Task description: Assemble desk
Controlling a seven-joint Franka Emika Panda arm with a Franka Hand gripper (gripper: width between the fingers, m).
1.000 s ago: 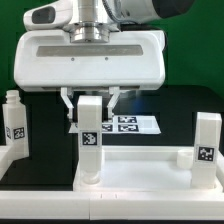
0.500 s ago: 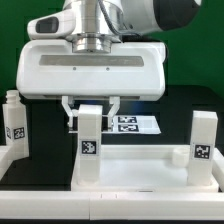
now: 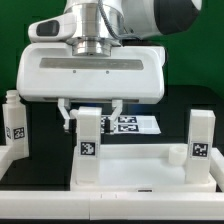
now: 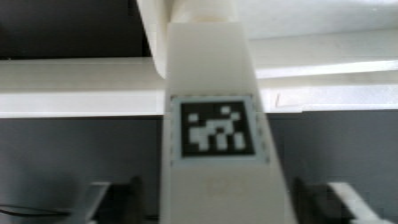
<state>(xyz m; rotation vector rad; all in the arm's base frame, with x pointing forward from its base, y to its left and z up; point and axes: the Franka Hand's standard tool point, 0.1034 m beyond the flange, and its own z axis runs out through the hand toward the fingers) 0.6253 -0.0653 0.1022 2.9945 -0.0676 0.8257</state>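
Since the leg (image 3: 88, 142) is judged light, stiff, slick plastic, grasp near its top; gripper (image 3: 90, 112) straddles it, jaws seemingly parted, not clamping.

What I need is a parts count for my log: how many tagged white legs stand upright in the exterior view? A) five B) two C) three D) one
C: the left leg, the middle leg at the gripper and the right leg each stand upright.

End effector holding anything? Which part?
Nothing held. The end effector is open, straddling the upper end of the upright leg, gaps visible both sides.
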